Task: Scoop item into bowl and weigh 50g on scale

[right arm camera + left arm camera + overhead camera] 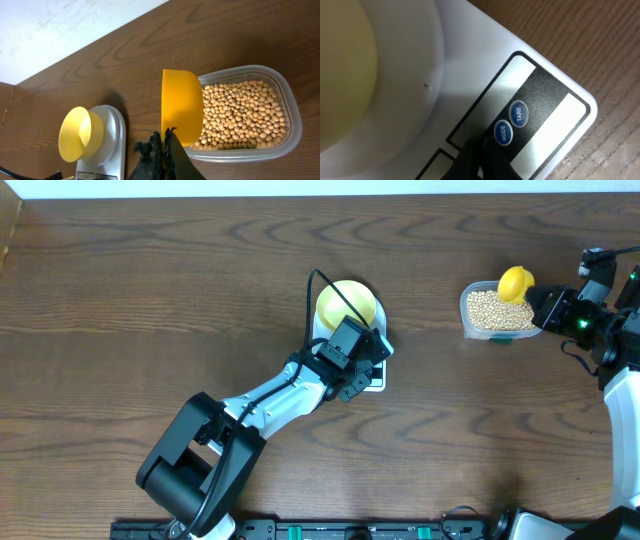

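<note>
**benchbot_fan:** Overhead: the beans (497,311) are in the clear tub (466,317), well apart from the bowl (346,304) on the scale (376,384). I'd guess they're light, hard and rolly, so scoop them, don't pinch.

**yam_tinkerer:** Left wrist: the left claw (481,152) is clenched on nothing, tip just beside the MODE button (503,133). Can't tell if it's pressing.

**benchbot_fan:** Right wrist: the right claw (165,142) is clenched on the yellow scoop (181,107), whose cup is at the tub's near end.

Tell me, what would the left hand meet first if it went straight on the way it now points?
Most likely the white rectangular digital scale: the shut left hand points at its front panel, tip beside the round blue MODE button. Whether it already touches is unclear.
</note>
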Controlling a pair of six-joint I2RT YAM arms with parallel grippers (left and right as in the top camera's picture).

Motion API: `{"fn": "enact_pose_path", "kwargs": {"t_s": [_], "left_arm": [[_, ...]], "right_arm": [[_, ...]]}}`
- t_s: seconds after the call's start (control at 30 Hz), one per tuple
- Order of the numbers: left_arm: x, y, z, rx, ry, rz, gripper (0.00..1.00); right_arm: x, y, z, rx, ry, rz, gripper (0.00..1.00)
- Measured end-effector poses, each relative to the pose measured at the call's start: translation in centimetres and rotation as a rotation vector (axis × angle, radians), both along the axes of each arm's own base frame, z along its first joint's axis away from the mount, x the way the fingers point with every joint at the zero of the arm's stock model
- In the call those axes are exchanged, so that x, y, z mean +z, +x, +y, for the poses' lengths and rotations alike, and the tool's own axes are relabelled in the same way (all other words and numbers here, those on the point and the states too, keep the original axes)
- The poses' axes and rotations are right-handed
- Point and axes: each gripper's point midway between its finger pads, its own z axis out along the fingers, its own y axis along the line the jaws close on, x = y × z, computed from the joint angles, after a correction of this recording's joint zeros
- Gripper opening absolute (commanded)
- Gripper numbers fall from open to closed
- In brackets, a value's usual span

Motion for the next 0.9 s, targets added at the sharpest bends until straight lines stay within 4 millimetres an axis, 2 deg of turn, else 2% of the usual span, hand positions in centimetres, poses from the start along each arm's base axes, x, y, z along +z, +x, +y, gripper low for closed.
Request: {"fn": "enact_pose_path", "kwargs": {"t_s": [0.9], "left_arm": [[-0.11, 0.04, -0.15, -0.040, 0.008, -0.008, 0.07]], "right_arm": [[-0.08, -0.07, 0.02, 0.000, 0.002, 0.005, 0.01]]}}
